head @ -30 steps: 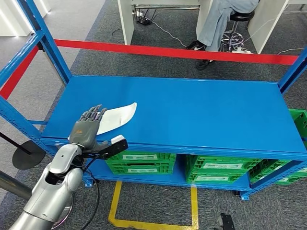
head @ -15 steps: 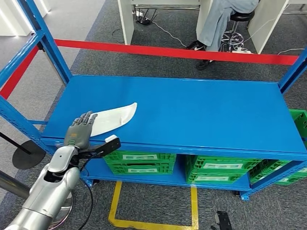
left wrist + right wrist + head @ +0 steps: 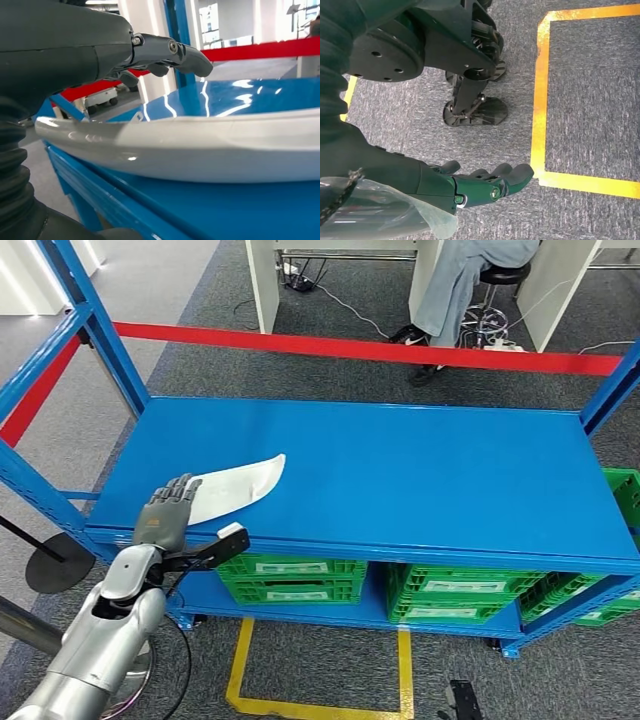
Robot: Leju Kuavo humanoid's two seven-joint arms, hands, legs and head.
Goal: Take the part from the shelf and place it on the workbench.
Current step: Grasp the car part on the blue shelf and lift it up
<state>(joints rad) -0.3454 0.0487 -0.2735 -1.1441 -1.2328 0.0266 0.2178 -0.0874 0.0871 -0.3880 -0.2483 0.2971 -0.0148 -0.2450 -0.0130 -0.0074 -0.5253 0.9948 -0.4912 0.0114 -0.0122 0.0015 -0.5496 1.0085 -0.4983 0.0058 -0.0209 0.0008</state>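
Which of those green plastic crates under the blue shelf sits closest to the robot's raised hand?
The leftmost green plastic crate, directly below the left hand and the white curved part. The other crates sit further right.

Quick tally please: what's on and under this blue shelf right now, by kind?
White part on the shelf's top deck, under the left hand: 1
Green crates on the lower level and at the right edge: at least 6 in sight
Total: at least 7

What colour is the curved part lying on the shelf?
White, glossy curved part on the blue shelf; clearest in the left wrist view.
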